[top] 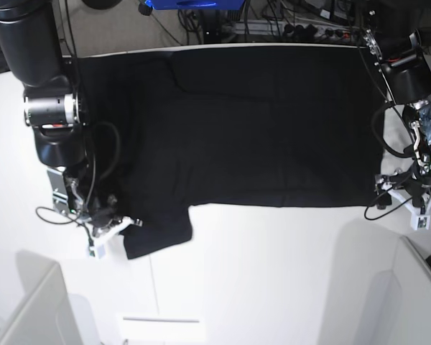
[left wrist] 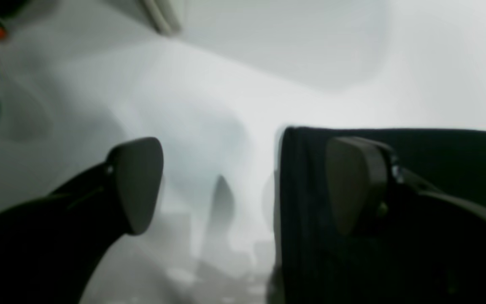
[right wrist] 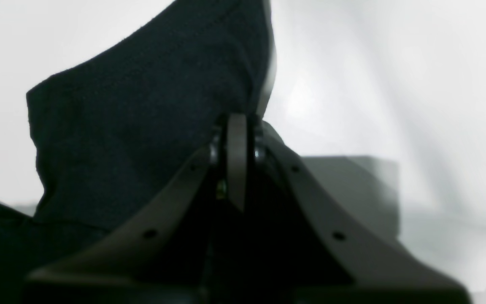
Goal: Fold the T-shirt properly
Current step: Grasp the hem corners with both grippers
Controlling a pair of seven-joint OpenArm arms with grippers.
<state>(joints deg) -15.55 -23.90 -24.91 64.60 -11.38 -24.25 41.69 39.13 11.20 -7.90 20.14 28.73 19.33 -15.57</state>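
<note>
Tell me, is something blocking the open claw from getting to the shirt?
No. The left gripper stands open right at the shirt's edge, one finger already over the cloth. Nothing lies between them.

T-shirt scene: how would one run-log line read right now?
T-shirt: flat on white table | right end effector: shut on T-shirt sleeve | left end effector: open at shirt edge

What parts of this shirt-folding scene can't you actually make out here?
- T-shirt print: none visible in base view, only plain black.
- Left claw: wrist view blurred, so cloth contact unclear.
- Right claw: in base view, the arm hides the pinch.
</note>
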